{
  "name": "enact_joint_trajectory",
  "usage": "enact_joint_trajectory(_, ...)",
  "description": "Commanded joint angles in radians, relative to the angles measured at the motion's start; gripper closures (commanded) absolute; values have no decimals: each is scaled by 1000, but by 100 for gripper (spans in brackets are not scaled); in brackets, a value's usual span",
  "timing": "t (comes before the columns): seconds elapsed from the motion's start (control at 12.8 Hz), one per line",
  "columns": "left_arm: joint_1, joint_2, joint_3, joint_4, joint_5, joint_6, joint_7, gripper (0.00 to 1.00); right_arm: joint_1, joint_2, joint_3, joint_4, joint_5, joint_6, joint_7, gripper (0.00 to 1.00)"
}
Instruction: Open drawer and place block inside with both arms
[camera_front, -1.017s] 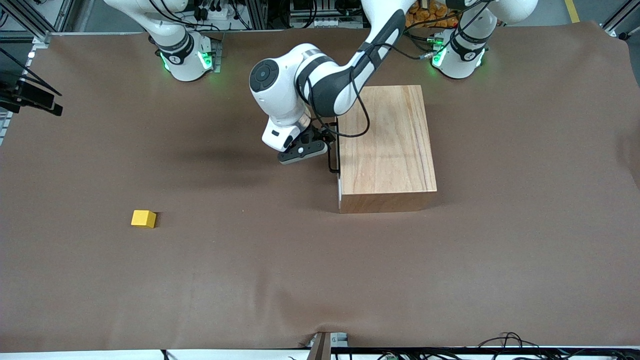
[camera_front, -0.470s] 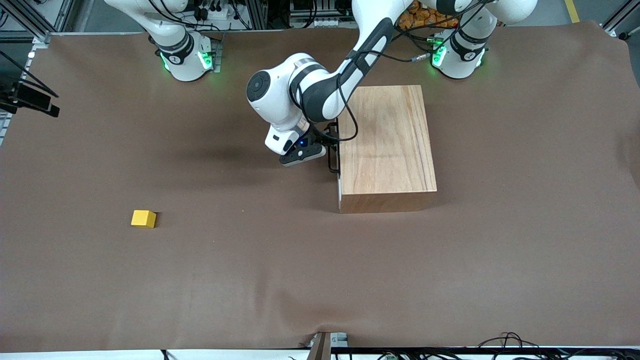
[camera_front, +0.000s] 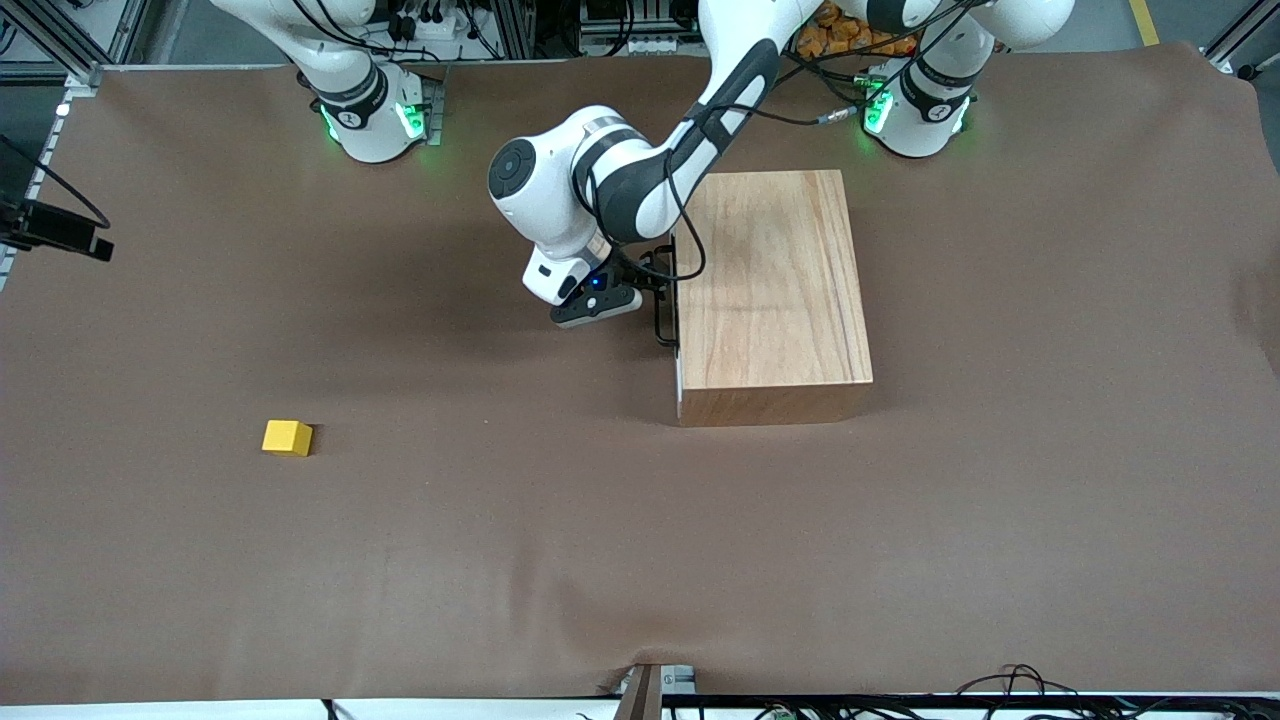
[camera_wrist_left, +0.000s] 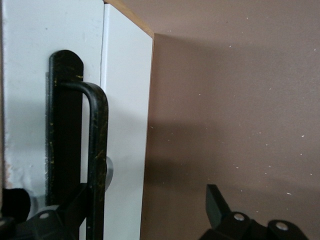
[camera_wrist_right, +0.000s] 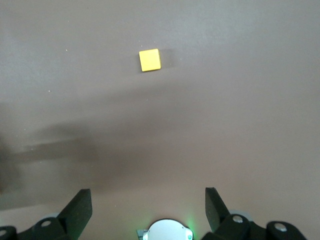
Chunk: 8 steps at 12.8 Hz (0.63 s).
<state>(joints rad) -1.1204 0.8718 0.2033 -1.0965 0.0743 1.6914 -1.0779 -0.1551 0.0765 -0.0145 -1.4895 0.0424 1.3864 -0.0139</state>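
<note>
The light-wood box stands on the table with its drawer shut. The drawer's white front panel and black bar handle face the right arm's end. My left gripper is open at the handle. In the left wrist view the handle bar stands just inside one finger, and the other finger is wide apart over the table. The yellow block lies on the table nearer the front camera, toward the right arm's end. My right gripper is open and empty, high above the table, with the block in its view.
A brown cloth covers the table. The right arm's green-lit base and the left arm's base stand along the table's edge. A black part with cables hangs at the right arm's end.
My left arm's wrist has shifted slightly toward the right arm's end and settled at the handle. The drawer stays shut and the block has not moved.
</note>
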Motion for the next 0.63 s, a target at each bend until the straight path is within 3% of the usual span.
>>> enact_joint_trajectory(0.0,1,23,-10,35,13,40,10,0,-1,54,11,6,7,61,-34,0)
enact_joint_trajectory(0.23,5,12,-16,40,-16,77,12,0,-3,100,13,-27,4,100,-35,0)
enact_joint_trajectory(0.55,5,21,-15,40,-54,158,12,0,-1,101,13,-172,4,259,-35,0)
